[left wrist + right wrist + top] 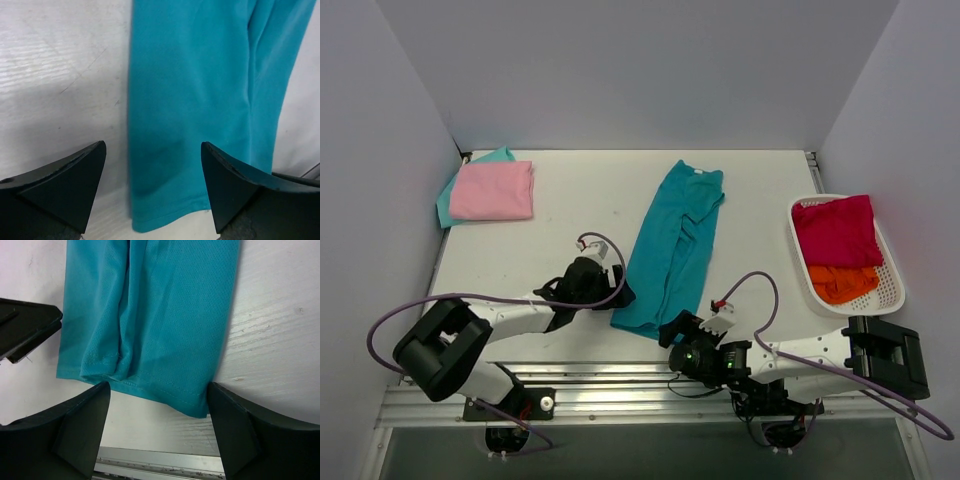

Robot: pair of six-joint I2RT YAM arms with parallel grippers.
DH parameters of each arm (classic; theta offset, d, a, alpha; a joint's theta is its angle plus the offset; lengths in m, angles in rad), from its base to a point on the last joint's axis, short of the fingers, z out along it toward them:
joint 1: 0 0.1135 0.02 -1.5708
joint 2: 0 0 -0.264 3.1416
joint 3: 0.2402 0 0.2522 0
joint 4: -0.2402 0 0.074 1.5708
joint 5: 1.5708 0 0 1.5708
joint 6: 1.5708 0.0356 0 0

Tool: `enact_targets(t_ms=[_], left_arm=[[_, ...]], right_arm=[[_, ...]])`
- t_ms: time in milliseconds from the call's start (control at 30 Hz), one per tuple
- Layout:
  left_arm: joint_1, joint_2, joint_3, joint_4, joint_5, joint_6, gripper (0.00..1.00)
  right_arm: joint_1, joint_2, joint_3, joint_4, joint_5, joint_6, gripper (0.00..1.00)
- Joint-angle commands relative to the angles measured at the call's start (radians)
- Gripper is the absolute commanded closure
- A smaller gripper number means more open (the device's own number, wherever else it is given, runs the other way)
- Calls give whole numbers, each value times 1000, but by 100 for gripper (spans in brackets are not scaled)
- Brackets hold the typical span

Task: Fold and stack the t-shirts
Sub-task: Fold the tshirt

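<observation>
The teal shirt (675, 245) lies in the middle of the table (570, 210), already narrowed to a long strip. Its long axis runs from the collar at upper centre of the top view down and slightly left to the hem at lower centre, nearest the arms.

The hem is the end that matters, and both tools sit at it. The left gripper (615, 295) is at the hem's left corner and the right gripper (678, 325) at its right corner, each about equally near.

In the left wrist view the left gripper (152, 145) has its jaws spread wide, empty, with the teal shirt (195, 100) running up the frame away from it and the cloth's left edge between the fingers. In the right wrist view the right gripper (158, 386) is likewise spread and empty. The hem of the teal shirt (155, 315) spans the gap, and its right corner is just beside the right finger.

We judge the next step to be pinching both hem corners and carrying them along the long axis toward the collar.

Further out, a folded pink shirt (492, 190) rests on a mint shirt (498, 154) at upper left. At right, a basket (895, 290) holds a crimson shirt (835, 230) and an orange shirt (842, 283).
</observation>
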Motion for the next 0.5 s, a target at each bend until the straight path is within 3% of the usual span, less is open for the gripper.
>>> enact_targets(t_ms=[0,133,267,300,333,400,467], left_arm=[[-7,77,-21,31,68,-4,14],[-7,117,-24,71,105,-8,28],[-17,117,-28,81,119,-8,54],[-20,114,-30,76,119,-8,58],[-22,109,-30,71,117,-8,75],[-36,99,-33,49,106,-13,93],[-53,79,-39,35,83,-19,98]], right_arm=[[10,15,0,-54,9,40,28],[11,7,-5,-64,15,40,42],[11,-13,-5,-97,28,57,96],[13,-16,-2,-138,28,69,100],[13,-20,1,-153,31,74,100],[14,-40,12,-204,40,80,100],[21,-59,21,-267,44,98,100]])
